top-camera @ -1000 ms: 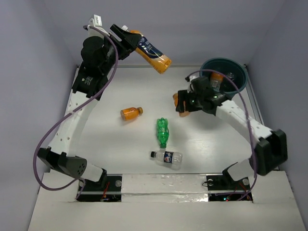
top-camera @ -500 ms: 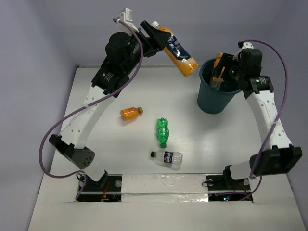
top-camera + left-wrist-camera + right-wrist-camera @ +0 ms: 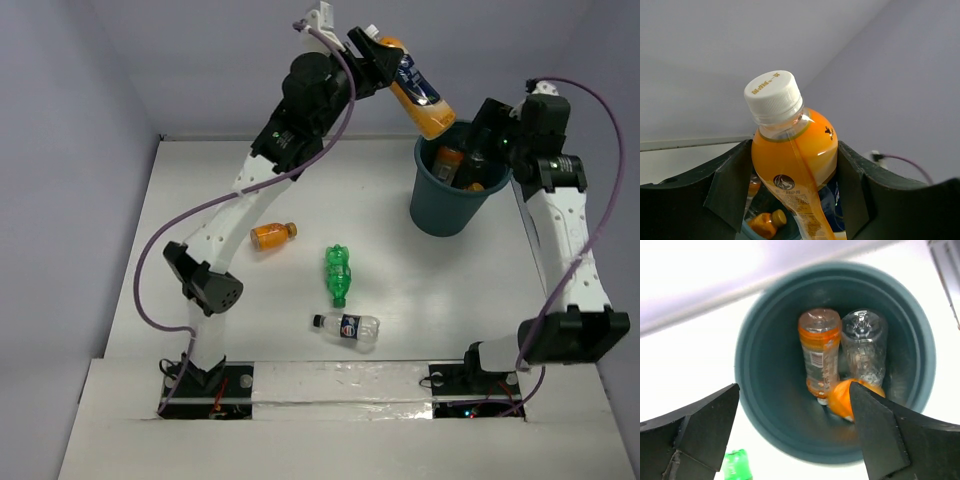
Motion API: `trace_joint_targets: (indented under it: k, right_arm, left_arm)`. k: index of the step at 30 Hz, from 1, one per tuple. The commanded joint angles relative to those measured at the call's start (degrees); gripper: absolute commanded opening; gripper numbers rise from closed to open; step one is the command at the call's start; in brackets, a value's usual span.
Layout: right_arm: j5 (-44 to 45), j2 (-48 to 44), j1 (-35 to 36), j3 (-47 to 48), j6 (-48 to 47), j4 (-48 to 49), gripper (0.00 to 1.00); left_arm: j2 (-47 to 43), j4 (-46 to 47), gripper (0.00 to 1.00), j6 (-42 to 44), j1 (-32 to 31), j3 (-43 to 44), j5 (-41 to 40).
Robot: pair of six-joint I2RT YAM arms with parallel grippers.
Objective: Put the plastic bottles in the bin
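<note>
Left tool [image 3: 382, 66]: partly closed, gripping the white-capped orange bottle [image 3: 420, 95] by its shoulders.
Held bottle: tilted, base down, hanging over the far-left rim of the bin [image 3: 432, 205].
Right tool [image 3: 792, 429]: spread wide and holding nothing, poised straight above the bin mouth.
Just changed: the right tool has let go of its orange bottle into the bin, and the left arm has swung its bottle across from the far left to the rim.
Inside bin: orange bottle [image 3: 819, 352], clear bottle [image 3: 863, 347], second orange bottle [image 3: 845, 399].
On the worktop [image 3: 200, 200]: small orange bottle [image 3: 272, 235], green bottle [image 3: 339, 273], blue-labelled bottle [image 3: 347, 326].
Meaning: three are in, a fourth looks ready to drop, and three are left to collect.
</note>
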Motion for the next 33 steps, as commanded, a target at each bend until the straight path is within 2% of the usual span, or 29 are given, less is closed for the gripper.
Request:
trace_joint_targets:
  k: [1,2,3,5,13,22,28,31,32,33]
  right_arm:
    - [5.0,-9.2,-0.2,-2.0,3.3,3.8,0.88]
    - [5.3,-11.3,-0.2,-3.8,4.2,4.9,0.5]
    - [5.7,-15.5,-0.2,-5.5,5.2,6.3,0.28]
    - [5.3,-19.2,-0.2,-10.0,7.9,7.2,0.0]
    - [6.7,-35.6,-0.2,-20.8,13.6,4.4,0.0]
    - [4.0,-40.9,0.4,-26.3,14.5,1.8,0.01]
    - [-1.6,-42.6,0.9,-27.5,14.9,3.3,0.02]
    - [-2.8,-42.9,0.9,-28.6,14.8,4.0,0.03]
    - [-2.9,-42.9,0.9,-28.8,14.5,4.0,0.04]
    - [-3.0,-42.9,0.9,-28.8,14.2,4.0,0.05]
  left_arm:
    - [2.2,7.2,0.33,2.4,-1.8,4.3,-3.2]
    - [4.0,8.1,0.33,2.8,-3.1,4.9,-4.1]
    - [4.9,8.8,0.32,4.8,-3.6,5.4,-6.0]
    - [6.8,11.5,0.32,6.8,-4.9,5.5,-7.7]
    - [14.6,17.9,0.32,21.6,-13.1,9.5,-18.5]
    - [22.1,19.7,0.35,29.8,-14.3,9.6,-20.5]
    - [23.3,21.7,0.5,31.3,-15.9,7.8,-20.6]
    - [23.9,22.4,0.63,31.1,-16.5,7.8,-20.0]
    - [24.1,22.4,0.76,31.1,-16.6,7.8,-19.9]
    - [24.1,22.5,0.82,31.1,-16.6,7.7,-19.9]
